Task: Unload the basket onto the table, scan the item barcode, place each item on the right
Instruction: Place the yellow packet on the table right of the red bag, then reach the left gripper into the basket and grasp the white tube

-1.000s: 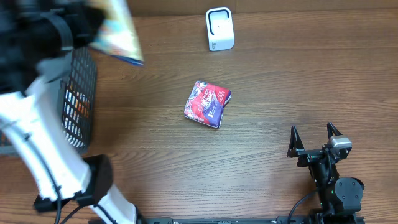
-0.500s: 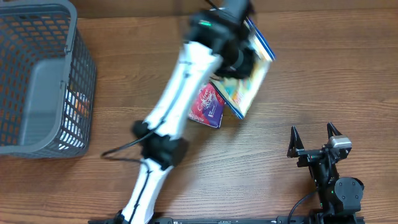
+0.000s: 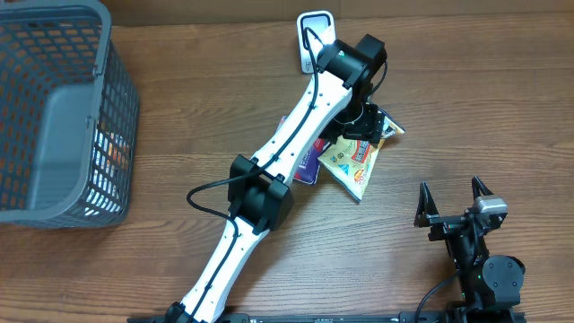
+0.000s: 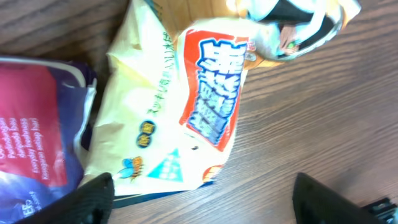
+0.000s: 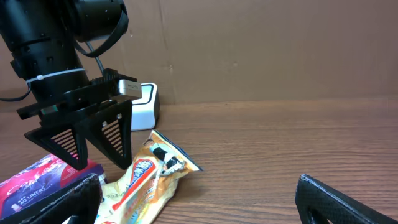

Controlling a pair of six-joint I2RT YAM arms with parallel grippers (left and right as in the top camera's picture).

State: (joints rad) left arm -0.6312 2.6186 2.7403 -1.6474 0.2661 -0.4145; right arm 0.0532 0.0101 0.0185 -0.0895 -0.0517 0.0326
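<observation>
A yellow snack bag [image 3: 352, 163] with a red label lies flat on the wooden table, and its left edge touches a red and purple packet [image 3: 308, 161]. My left gripper [image 3: 361, 126] hovers just above the bag's far end, open and holding nothing. In the left wrist view the bag [image 4: 186, 106] fills the middle, with the packet [image 4: 31, 143] at the left and my black fingers [image 4: 93, 200] wide apart. The white scanner [image 3: 315, 36] stands at the back. My right gripper [image 3: 453, 203] rests open at the front right. In its view the bag [image 5: 144, 180] lies ahead on the left.
A grey mesh basket [image 3: 54, 108] stands at the far left with an orange item inside. The left arm's white links [image 3: 269, 170] cross the table diagonally and cover part of the packet. A cardboard wall [image 5: 261, 43] closes off the back.
The left arm swung from over the basket to the table's middle with the yellow bag. Its jaws have opened, and the bag lies on the table beside the packet. The right arm stayed still.
</observation>
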